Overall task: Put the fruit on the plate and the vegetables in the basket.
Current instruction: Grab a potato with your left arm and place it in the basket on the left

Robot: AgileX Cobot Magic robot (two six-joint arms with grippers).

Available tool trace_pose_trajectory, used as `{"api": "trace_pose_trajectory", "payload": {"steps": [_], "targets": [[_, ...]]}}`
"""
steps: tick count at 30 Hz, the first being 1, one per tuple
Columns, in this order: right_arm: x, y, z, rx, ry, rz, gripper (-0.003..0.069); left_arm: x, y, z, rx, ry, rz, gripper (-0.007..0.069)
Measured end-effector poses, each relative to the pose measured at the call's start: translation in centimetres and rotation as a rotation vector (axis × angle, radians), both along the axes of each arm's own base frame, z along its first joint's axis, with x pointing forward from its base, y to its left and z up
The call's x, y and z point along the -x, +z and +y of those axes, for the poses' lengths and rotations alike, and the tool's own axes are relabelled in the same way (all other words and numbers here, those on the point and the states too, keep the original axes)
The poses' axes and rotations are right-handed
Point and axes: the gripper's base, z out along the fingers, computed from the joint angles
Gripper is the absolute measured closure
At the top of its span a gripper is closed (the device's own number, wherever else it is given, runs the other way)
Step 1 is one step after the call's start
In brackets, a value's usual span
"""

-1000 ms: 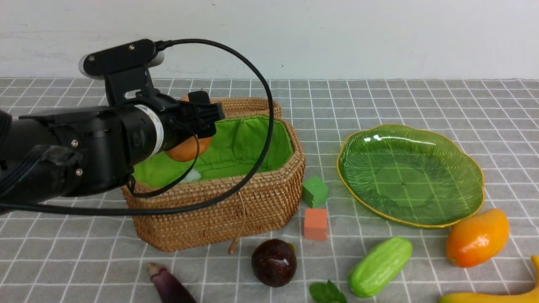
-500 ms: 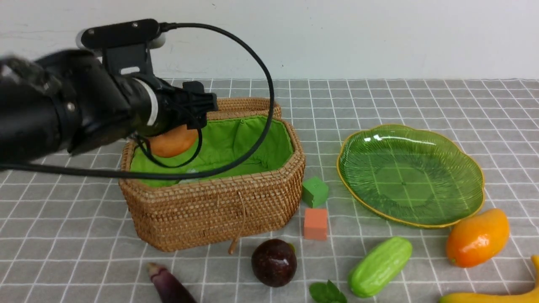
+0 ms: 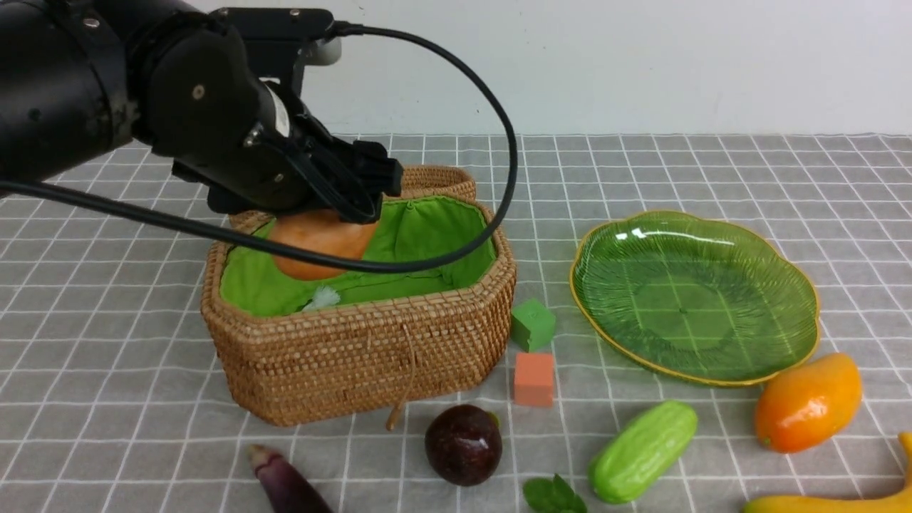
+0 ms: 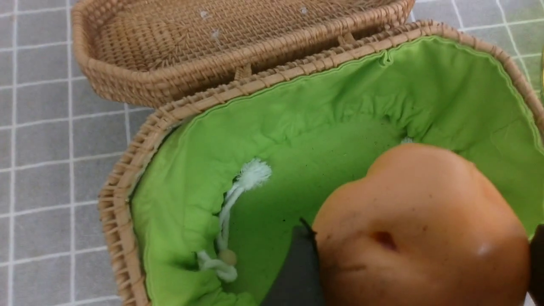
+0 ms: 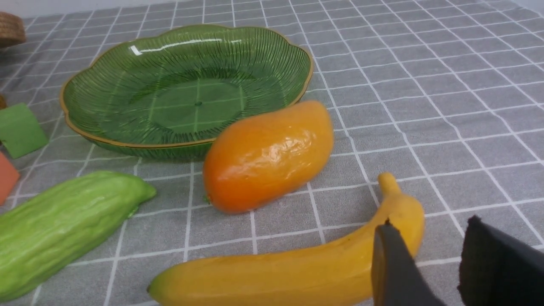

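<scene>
My left gripper (image 4: 418, 272) is shut on the orange-tan bulb (image 3: 320, 246), one finger on each side, just above the green lining of the open basket (image 3: 370, 335). On the cloth in front lie the eggplant (image 3: 285, 484), the dark purple ball (image 3: 463, 444), the leafy sprig (image 3: 554, 495) and the bumpy cucumber (image 3: 643, 450). The mango (image 3: 807, 402) rests by the near edge of the green plate (image 3: 695, 299), which holds nothing. My right gripper (image 5: 429, 223) hovers open beside the stem end of the banana (image 5: 289, 272), with nothing between its fingers.
A green cube (image 3: 532, 324) and an orange cube (image 3: 534, 379) stand between basket and plate. The wicker lid (image 4: 238, 46) lies open behind the basket. A white drawstring tassel (image 4: 253, 174) rests on the lining. A white wall closes off the back.
My left arm has risen and swung toward the basket's middle, carrying the bulb along above the lining. Nothing else on the cloth has moved.
</scene>
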Motion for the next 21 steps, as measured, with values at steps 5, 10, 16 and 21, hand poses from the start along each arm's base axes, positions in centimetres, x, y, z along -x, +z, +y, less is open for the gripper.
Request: {"api": "trace_pose_trajectory", "payload": {"steps": [5, 10, 16, 21], "targets": [[0.0, 0.0, 0.0, 0.0, 0.0, 0.0, 0.0417, -0.35, -0.61, -0.1, -0.024, -0.005, 0.01, 0.0002], [0.0, 0.0, 0.0, 0.0, 0.0, 0.0, 0.0417, -0.56, -0.58, 0.22, -0.098, -0.027, -0.02, 0.0033], [0.0, 0.0, 0.0, 0.0, 0.0, 0.0, 0.0417, -0.68, -0.54, 0.33, -0.122, -0.032, -0.035, 0.0036], [0.0, 0.0, 0.0, 0.0, 0.0, 0.0, 0.0417, -0.95, -0.28, 0.4, -0.14, -0.036, -0.079, 0.0022]]}}
